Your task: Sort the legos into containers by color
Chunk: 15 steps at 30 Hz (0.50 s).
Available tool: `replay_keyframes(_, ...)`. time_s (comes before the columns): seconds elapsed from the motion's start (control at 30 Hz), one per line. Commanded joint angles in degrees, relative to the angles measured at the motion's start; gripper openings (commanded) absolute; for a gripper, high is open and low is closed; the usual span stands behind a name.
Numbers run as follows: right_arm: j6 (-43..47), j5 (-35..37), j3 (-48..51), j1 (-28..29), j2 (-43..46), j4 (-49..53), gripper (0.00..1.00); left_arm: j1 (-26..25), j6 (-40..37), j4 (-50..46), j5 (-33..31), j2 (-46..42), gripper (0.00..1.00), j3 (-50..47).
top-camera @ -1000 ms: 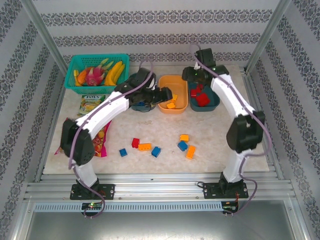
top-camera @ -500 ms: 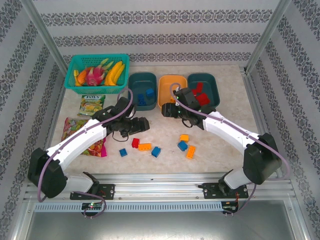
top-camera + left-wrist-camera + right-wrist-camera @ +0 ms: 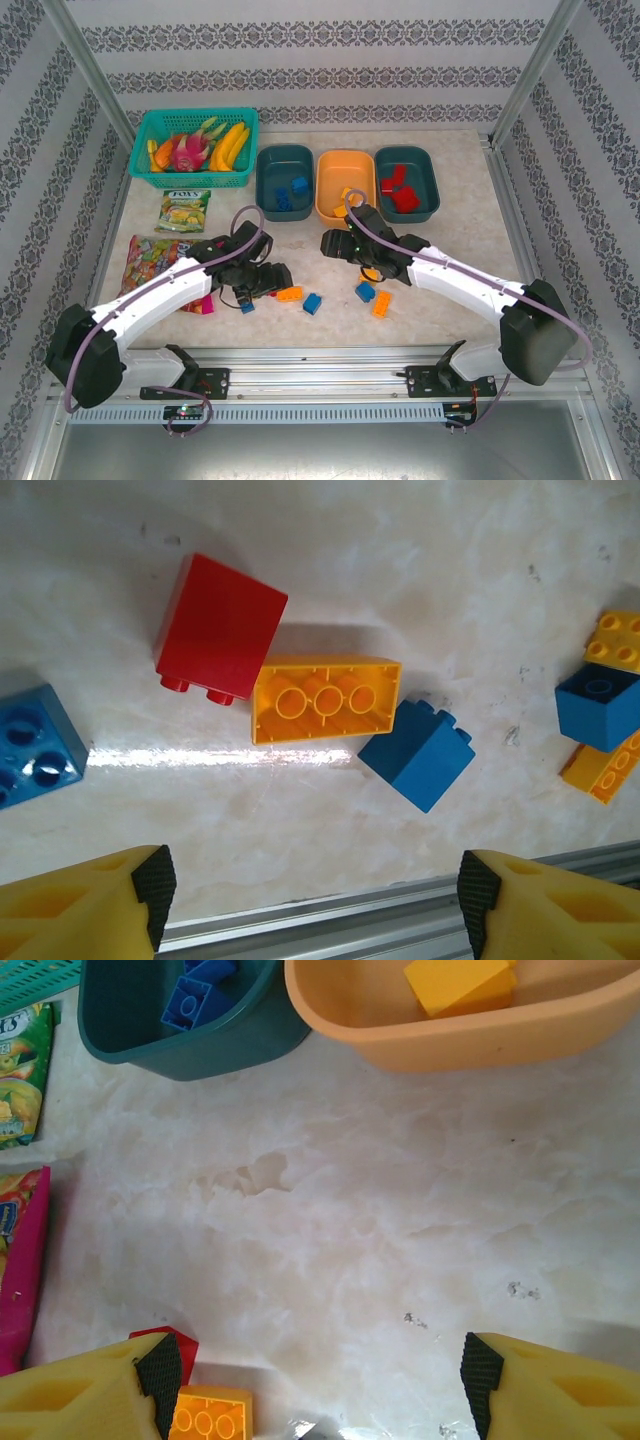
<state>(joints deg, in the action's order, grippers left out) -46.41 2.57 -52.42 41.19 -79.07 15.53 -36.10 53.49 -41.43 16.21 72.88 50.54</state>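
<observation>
1. While hovering over loose legos [image 3: 325, 700] by the near edge of the bench [image 3: 400, 560], the left end effector [image 3: 310, 890] is spread, empty.
2. The right end effector [image 3: 320, 1370] gapes, empty, near the containers [image 3: 450, 1035].

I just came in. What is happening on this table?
Two robot arms are sorting bricks by colour. Blue bricks sit in the left teal tub, orange-yellow bricks in the orange tub, red bricks in the right teal tub. Others lie loose on the table. The left gripper hangs over a loose red brick and orange brick, jaws open, empty. The right gripper, open and empty too, hangs near the orange tub.
</observation>
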Motion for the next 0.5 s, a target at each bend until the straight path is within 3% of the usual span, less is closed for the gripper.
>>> replay_keyframes(0.0,-1.7,2.3,0.8,1.0,1.7,-0.4,0.76,-2.4,5.3,-0.5,-1.9,2.8,0.8,1.5)
replay_keyframes(0.2,-2.2,3.8,2.1,1.7,3.7,0.4,0.76,-4.5,14.0,-1.3,-2.0,7.7,0.84,2.1)
replay_keyframes(0.37,-2.3,4.6,2.6,1.6,5.3,0.7,0.76,-5.5,35.4,2.7,-1.4,5.0,0.87,-3.1)
replay_keyframes(0.47,-2.2,4.3,2.7,1.6,5.0,0.6,0.76,-6.4,44.5,2.7,-6.5,3.4,0.88,-2.3)
